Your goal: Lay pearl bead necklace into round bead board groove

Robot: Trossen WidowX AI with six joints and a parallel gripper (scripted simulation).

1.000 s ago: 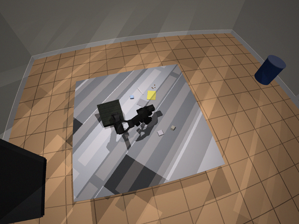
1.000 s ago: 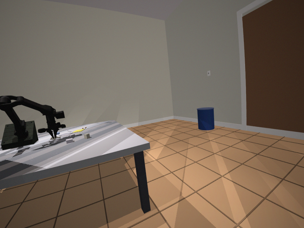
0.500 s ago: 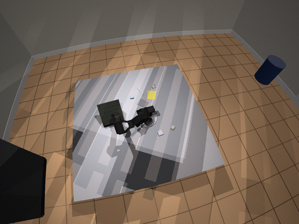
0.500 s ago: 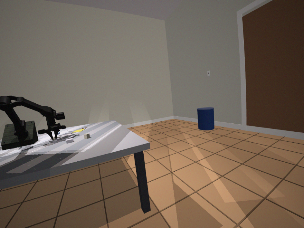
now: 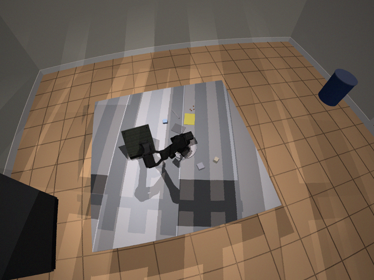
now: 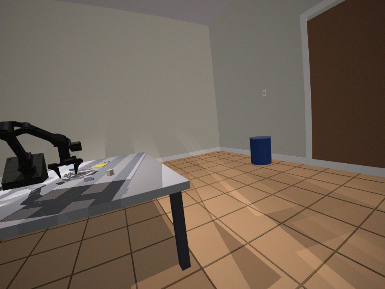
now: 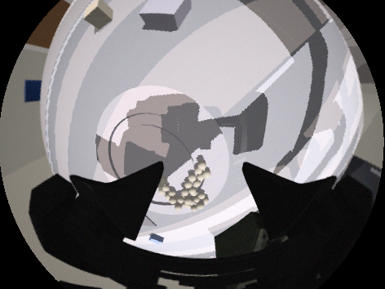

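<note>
The pearl bead necklace [image 7: 188, 202] [image 6: 67, 175] is a bunched heap of cream beads on the round bead board [image 7: 116, 107] [image 5: 191, 149]. In the wrist view the heap covers the lower right arc of the thin dark groove ring, with some beads inside it and some outside. The ring's left and upper parts show no beads. My gripper [image 7: 204, 166] [image 6: 68, 176] is wide open and empty, low above the board, with one fingertip on each side of the heap. The left finger hides part of the groove and perhaps the end bead.
A pale block [image 5: 200, 165] [image 7: 159, 20] and a cream cube [image 5: 215, 159] [image 6: 109, 172] [image 7: 98, 15] stand beyond the board. A yellow square [image 5: 189, 119], a grey sheet [image 5: 178, 128], a blue block [image 5: 164, 121], a thin rod [image 5: 175, 114] and several small reddish bits lie on its other side.
</note>
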